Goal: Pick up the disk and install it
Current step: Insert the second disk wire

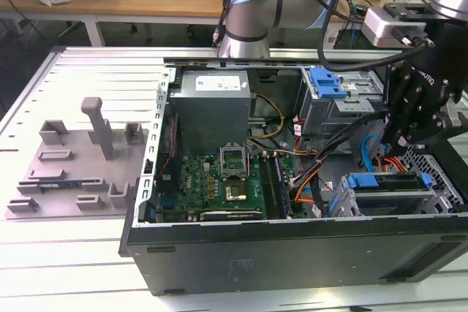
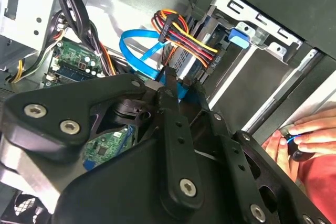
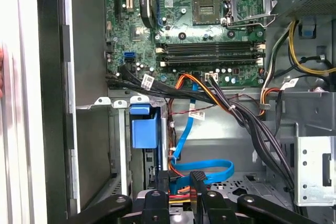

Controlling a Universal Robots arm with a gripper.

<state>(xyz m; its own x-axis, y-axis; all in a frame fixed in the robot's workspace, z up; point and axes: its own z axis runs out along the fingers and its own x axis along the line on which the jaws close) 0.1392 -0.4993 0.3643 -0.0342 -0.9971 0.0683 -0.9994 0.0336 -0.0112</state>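
Note:
The disk (image 1: 385, 181) lies flat in the grey drive cage (image 1: 439, 184) at the case's corner on the exterior view's right, its blue carrier frame showing along the edge. Both wrist views show the carrier's blue end (image 2: 238, 38) (image 3: 144, 127) inside the cage, with a bundle of coloured power wires (image 2: 184, 38) running to the drive. My gripper (image 1: 391, 140) hangs just above the cage. Its fingers are drawn close together at the end of a looping blue data cable (image 2: 137, 43) (image 3: 212, 169). The black fingertips (image 2: 169, 77) (image 3: 197, 178) hide the cable's plug.
The open case holds a green motherboard (image 1: 219, 180), a grey power supply (image 1: 212, 100) and an upper cage with a blue latch (image 1: 327, 82). Black cable bundles (image 3: 252, 124) cross beside the cage. A person's hand (image 2: 310, 135) rests outside the case wall. A grey fixture plate (image 1: 73, 166) lies on the exterior view's left.

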